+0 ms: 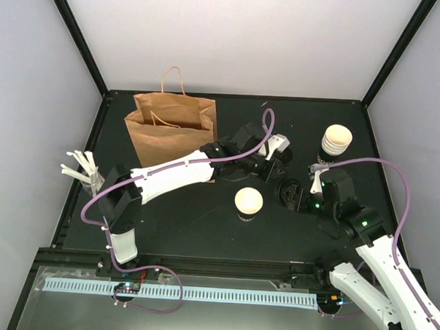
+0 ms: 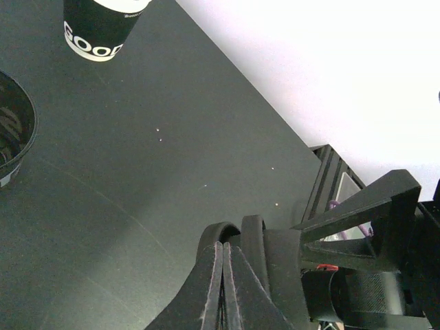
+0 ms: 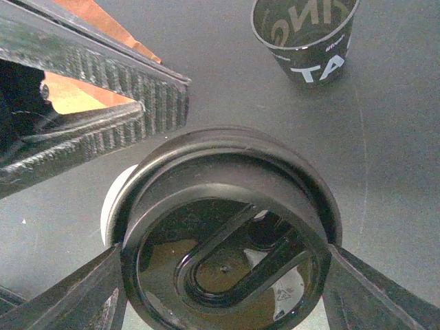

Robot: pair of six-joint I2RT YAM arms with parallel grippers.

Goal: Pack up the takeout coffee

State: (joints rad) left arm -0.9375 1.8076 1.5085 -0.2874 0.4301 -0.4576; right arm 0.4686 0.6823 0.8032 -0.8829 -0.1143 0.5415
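Note:
The takeout coffee cup (image 1: 248, 201), black with a cream-white inside, stands upright and uncovered mid-table. My right gripper (image 1: 297, 196) is shut on a black plastic lid (image 1: 287, 191), held just right of the cup. In the right wrist view the lid (image 3: 227, 234) fills the frame between my fingers, and a sliver of the cup's white rim (image 3: 110, 210) shows behind its left edge. My left gripper (image 1: 276, 166) is shut and empty, just beyond the cup. Its jaws (image 2: 223, 275) are pressed together above bare table.
An open brown paper bag (image 1: 170, 126) stands at the back left. A nested stack of cups (image 1: 336, 141) stands at the back right, also in the left wrist view (image 2: 103, 27). A black cup with a dark inside (image 3: 306, 34) stands near it. White sticks stand in a holder at the left edge.

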